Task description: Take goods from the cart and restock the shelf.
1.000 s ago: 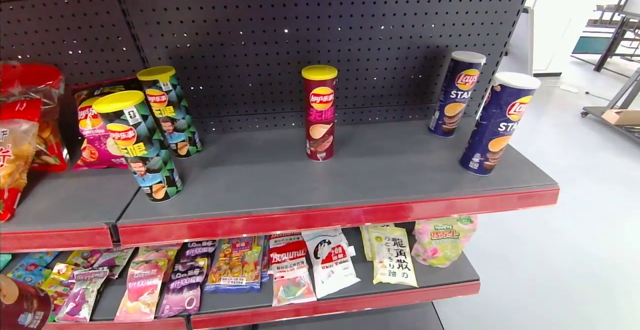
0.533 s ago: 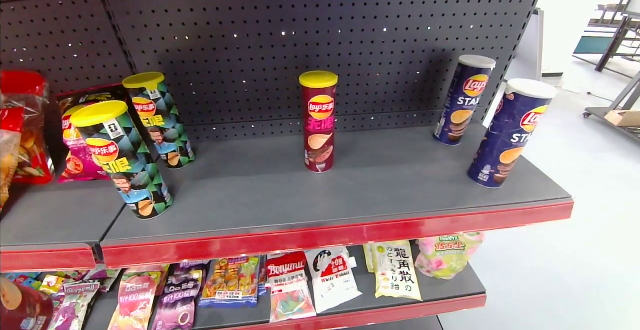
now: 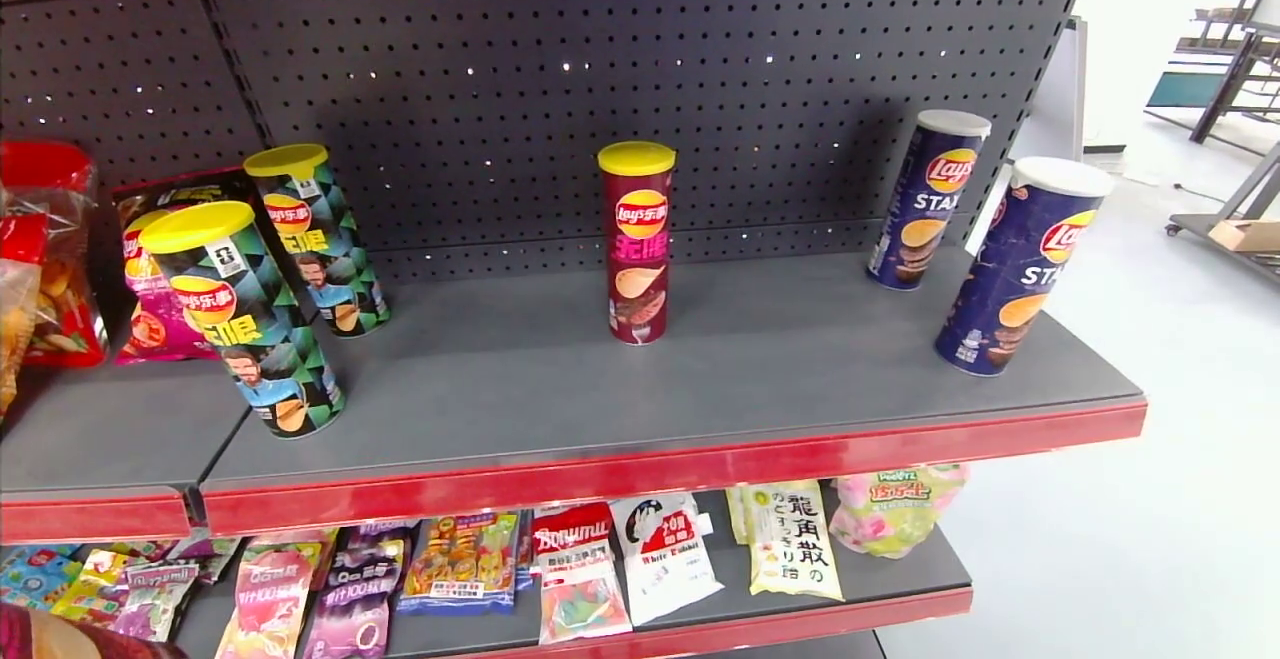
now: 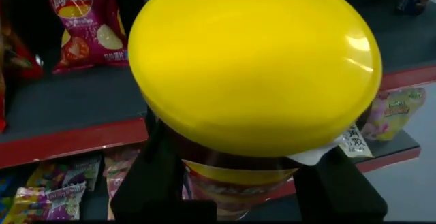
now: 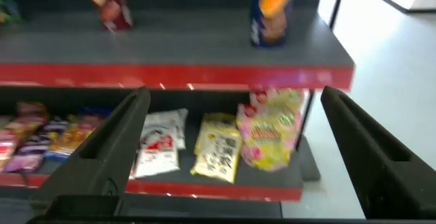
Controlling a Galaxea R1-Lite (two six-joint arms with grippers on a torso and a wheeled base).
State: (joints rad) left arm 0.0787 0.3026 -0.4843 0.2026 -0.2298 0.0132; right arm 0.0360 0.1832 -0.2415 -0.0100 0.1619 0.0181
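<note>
The left jaws grip a chip can (image 4: 253,64) by its body, its yellow lid standing clear of them. The right jaws stand wide apart; the shelf (image 5: 170,47) lies ahead of them, a blue can (image 5: 272,13) beyond their gap

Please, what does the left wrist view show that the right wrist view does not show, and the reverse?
Left wrist view: a yellow-lidded can held in the left gripper, jaws shut on it, and a pink chip bag behind. Right wrist view: the right gripper, jaws open and empty. Both: the red shelf edge and a pale candy bag below it.
</note>
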